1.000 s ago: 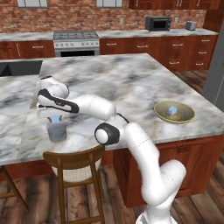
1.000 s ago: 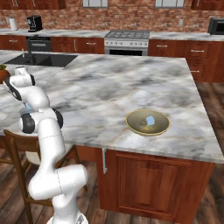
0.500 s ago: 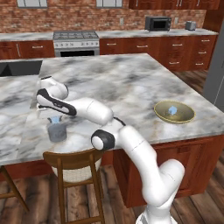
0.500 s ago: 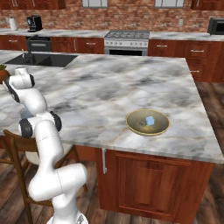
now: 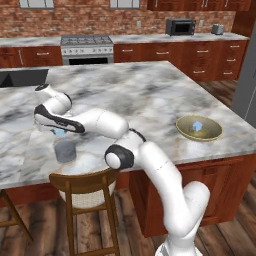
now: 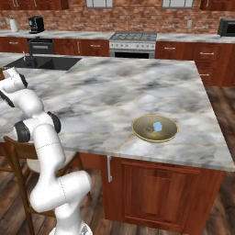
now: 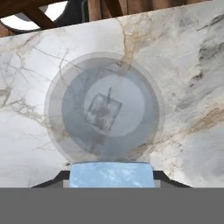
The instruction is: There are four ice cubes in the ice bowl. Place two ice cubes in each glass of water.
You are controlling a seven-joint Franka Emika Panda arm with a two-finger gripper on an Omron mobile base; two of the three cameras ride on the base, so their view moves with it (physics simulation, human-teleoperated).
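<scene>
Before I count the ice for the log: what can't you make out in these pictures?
- Second glass: left base view shows one glass; another isn't discernible.
- Gripper, hand view: fingertips cut off by the bottom edge, behind the held ice cube.
- Ice bowl: two cubes visible; the near rim may hide others.
- Cube in glass: blurred through water.

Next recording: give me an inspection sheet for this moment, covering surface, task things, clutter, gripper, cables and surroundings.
Surface: marble island counter, veined.
Task things: glass near the counter's front edge, one ice cube inside it; ice bowl holds two cubes.
Clutter: nothing seen.
Gripper: gripper above the glass, shut on a held cube.
Cables: nothing seen.
Surroundings: wooden stool, stove, microwave, sink.
</scene>
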